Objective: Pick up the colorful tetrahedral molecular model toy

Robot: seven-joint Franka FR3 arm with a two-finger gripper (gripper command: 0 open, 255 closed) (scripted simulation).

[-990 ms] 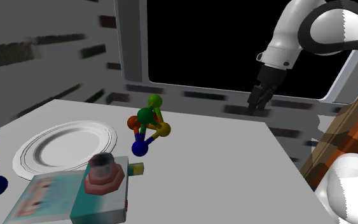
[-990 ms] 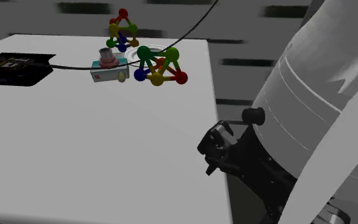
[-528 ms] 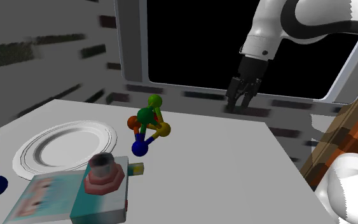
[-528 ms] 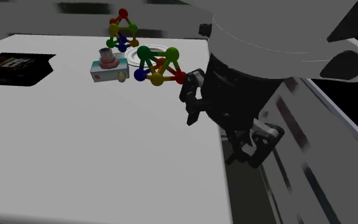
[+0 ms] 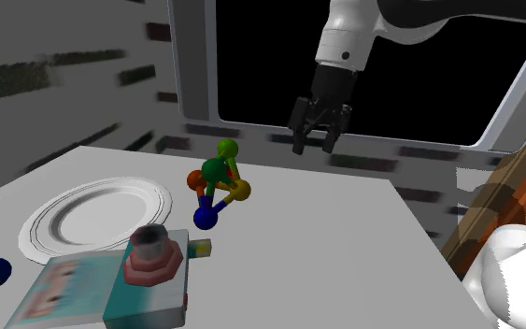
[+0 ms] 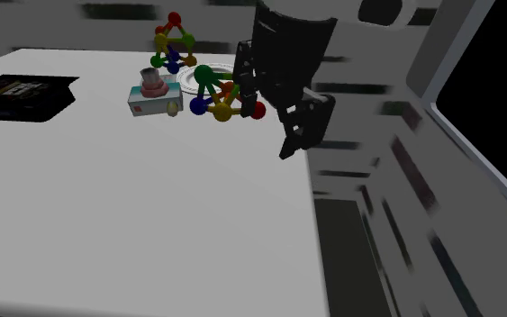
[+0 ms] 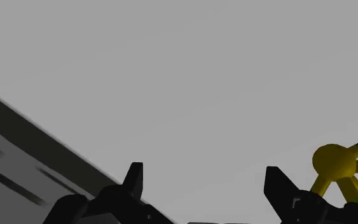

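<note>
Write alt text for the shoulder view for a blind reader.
An open black gripper hangs above the white table, up and right of a colorful ball-and-stick molecular model. A white plate lies to the model's left.

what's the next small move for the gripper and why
Probably shift the open gripper toward the molecular model by the plate and lower: it hangs above the table, off to the model's side, and in the wrist view the model sits outside one finger, not between them.

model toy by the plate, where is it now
In the shoulder view the model toy stands on the table just right of the white plate, with the open tool up to its right.
</note>
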